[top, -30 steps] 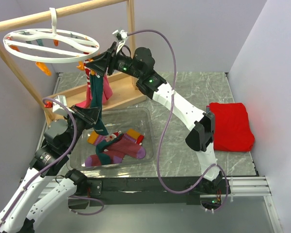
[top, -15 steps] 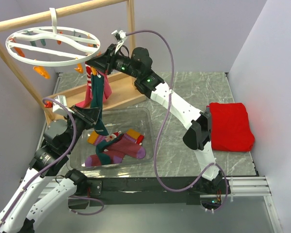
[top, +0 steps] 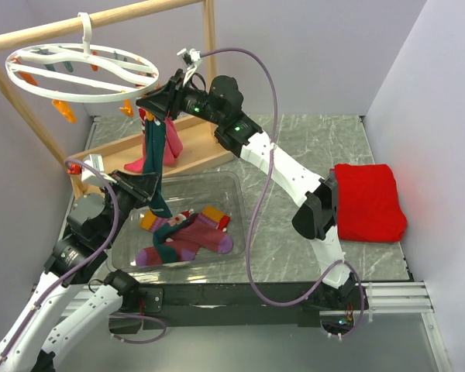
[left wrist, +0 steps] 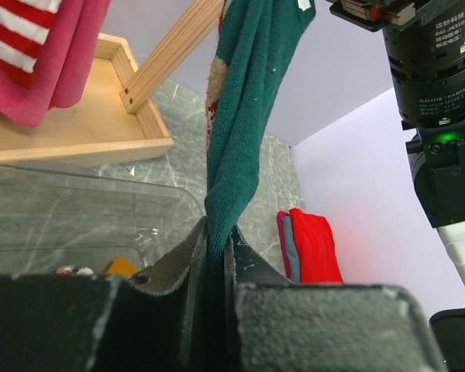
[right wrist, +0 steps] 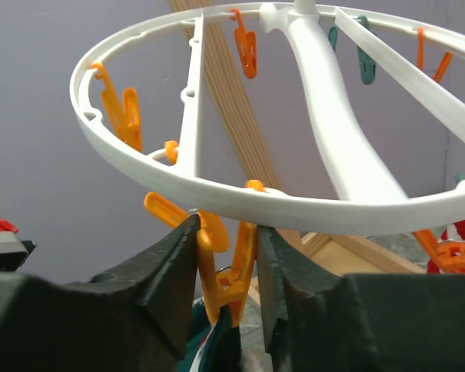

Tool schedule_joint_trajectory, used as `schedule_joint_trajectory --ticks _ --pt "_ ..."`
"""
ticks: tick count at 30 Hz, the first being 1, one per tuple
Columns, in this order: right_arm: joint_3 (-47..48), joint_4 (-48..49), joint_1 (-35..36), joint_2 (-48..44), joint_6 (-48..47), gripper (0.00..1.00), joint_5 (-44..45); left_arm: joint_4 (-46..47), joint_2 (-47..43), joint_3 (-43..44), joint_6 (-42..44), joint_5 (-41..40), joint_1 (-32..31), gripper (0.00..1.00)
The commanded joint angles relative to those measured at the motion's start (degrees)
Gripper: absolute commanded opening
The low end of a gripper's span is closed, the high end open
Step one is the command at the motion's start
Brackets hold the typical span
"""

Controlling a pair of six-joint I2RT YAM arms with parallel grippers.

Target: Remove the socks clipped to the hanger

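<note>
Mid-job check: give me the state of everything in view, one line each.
Hanger: hooked on the wooden rail.
Teal sock: hanging from the orange clip, taut.
Left gripper: shut on the teal sock.
Right gripper: around the orange clip.
Striped pink sock: hanging from the hanger.
Loose socks: lying in the clear bin.
Red cloth: folded.

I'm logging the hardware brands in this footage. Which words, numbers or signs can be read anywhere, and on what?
"DAMIAO": white print on the black motor housing at the top right of the left wrist view.
The smaller lines beneath it: too small to read.
No writing shows on the hanger, the teal sock or the red cloth.
</note>
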Motion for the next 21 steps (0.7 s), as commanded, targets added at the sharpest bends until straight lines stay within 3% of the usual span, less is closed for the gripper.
schedule_joint_trajectory --ticks 1,9,17,21 --pt "0.8 5.1 -0.6 -1.8 0.0 0.44 -1.4 -1.6 -0.2 1.1 -0.4 1.0 0.0 0.13" --pt "1.4 7.5 -0.6 -0.2 1.4 0.62 -4.6 -2.3 -1.3 2.7 -0.7 2.2 0.0 0.13" --pt "2.9 11.6 -0.8 1.1 4.6 0.63 -7.2 -2.4 -1.6 2.7 -0.6 2.1 0.1 0.14" --pt "2.9 13.7 -0.8 1.8 6.1 0.59 -8.6 -2.3 -1.6 2.6 -0.7 2.5 0.0 0.13"
